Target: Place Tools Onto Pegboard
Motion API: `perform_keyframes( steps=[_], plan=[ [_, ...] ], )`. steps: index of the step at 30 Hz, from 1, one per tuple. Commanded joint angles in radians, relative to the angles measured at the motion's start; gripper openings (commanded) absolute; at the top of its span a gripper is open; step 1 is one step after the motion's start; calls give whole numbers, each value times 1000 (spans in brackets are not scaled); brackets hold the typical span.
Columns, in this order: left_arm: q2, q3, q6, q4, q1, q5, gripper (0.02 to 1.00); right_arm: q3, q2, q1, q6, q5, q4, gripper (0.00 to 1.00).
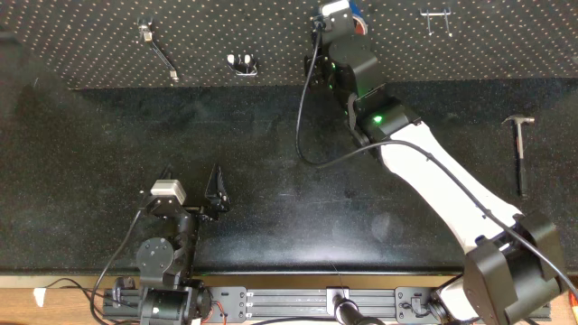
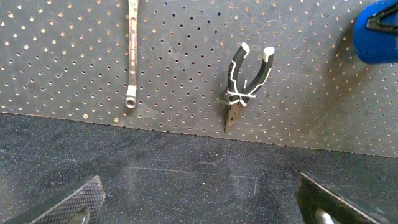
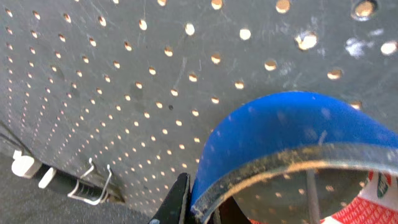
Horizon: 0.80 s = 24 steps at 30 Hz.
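Pliers [image 2: 236, 93] and wrench [image 2: 132, 50] hang on pegboard [image 2: 62, 62] near blue object [image 2: 376, 34].

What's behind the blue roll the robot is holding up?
The pegboard, full of little holes. The blue roll covers the part right behind it, so that spot can't be seen.

The pegboard [image 2: 62, 62] is black, dotted with an even grid of pale holes. The pliers [image 2: 236, 99] have black-and-white handles, the wrench [image 2: 132, 50] is silver, the round tool [image 3: 292, 134] bright blue, the hammer [image 1: 520, 158] dark-handled with a silvery head.
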Motion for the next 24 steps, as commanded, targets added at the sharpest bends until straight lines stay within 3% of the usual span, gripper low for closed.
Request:
perform_keyframes(
  steps=[1, 6, 8, 12, 15, 24],
  plan=[
    [-7, -2, 6, -6, -3, -15, 996, 5, 56, -11, -17, 14, 50, 75],
    [-7, -2, 6, -6, -3, -15, 1000, 5, 74, -12, -16, 14, 50, 77],
    [-7, -2, 6, -6, -3, -15, 996, 5, 74, -11, -16, 11, 49, 213],
    [-7, -2, 6, -6, -3, -15, 996, 5, 73, -11, -16, 1, 36, 246],
    [-7, -2, 6, -6, -3, -15, 996, 5, 61, -11, -16, -50, -1, 264],
    [-7, -2, 6, -6, -3, -15, 996, 5, -48, -11, -22, -56, -219, 349]
  ],
)
